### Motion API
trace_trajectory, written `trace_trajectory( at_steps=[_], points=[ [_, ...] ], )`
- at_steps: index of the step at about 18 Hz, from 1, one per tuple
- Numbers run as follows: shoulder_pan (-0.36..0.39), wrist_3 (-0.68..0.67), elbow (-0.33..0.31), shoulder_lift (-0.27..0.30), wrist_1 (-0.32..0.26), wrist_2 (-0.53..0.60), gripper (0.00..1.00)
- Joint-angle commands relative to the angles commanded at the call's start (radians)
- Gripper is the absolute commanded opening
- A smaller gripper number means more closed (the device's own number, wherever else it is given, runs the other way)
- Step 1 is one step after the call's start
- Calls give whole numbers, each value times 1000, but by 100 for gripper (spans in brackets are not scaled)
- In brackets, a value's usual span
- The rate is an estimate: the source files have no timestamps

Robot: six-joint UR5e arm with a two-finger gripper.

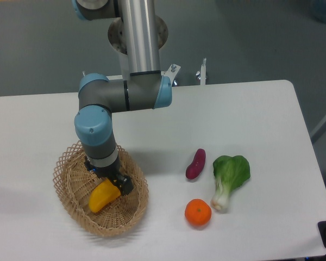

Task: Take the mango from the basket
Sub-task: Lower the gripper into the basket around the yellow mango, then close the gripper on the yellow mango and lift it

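Observation:
The mango (103,198), yellow-orange and oblong, lies inside the woven basket (70,168) at the table's front left. My gripper (115,184) points down into the basket at the mango's upper right end. One dark finger (125,184) shows just right of that end; the other is hidden behind the wrist and the fruit. The mango rests on the basket floor. The view does not show whether the fingers press on it.
A purple eggplant-like piece (195,163), a green bok choy (229,176) and a round orange (198,213) lie on the white table right of the basket. The arm's elbow (125,93) hangs over the table behind the basket.

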Motion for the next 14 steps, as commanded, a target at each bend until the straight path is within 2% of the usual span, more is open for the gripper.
trace_trajectory(
  at_steps=[2, 6, 14],
  points=[
    [0, 0, -2, 2, 0, 0, 79],
    [0, 3, 2, 3, 0, 2, 62],
    [2, 9, 6, 15, -2, 0, 59]
  ],
)
